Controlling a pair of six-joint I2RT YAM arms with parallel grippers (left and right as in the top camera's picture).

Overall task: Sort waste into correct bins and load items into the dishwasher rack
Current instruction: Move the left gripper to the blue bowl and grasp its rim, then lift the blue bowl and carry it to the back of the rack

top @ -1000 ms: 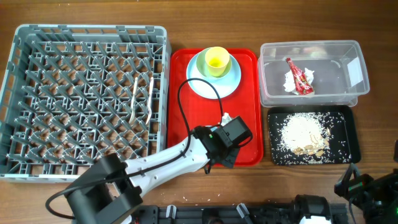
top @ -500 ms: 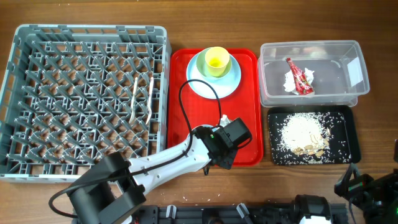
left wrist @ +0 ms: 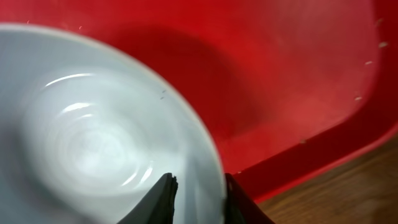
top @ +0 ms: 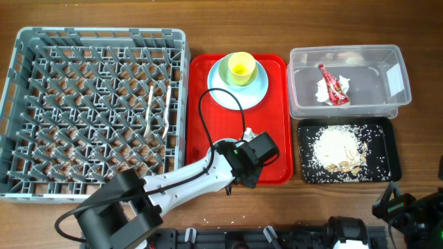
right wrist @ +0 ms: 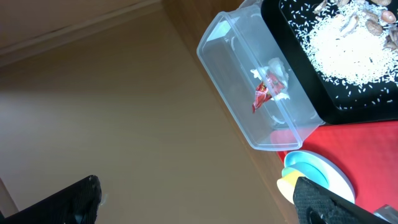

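The small light blue bowl (left wrist: 93,143) is smooth and glossy, the red tray (left wrist: 298,81) under it shiny plastic. The dishwasher rack (top: 69,104) is matt grey plastic, the tub (top: 377,104) clear plastic, the table (top: 422,28) grained wood.

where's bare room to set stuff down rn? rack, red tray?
Dishwasher rack: bare pegs everywhere left of the white cutlery. Red tray: open strip between the plate and the left claw. Crowded: tray's near end, where the claw straddles the bowl's rim, and the black tray, spread with scraps.
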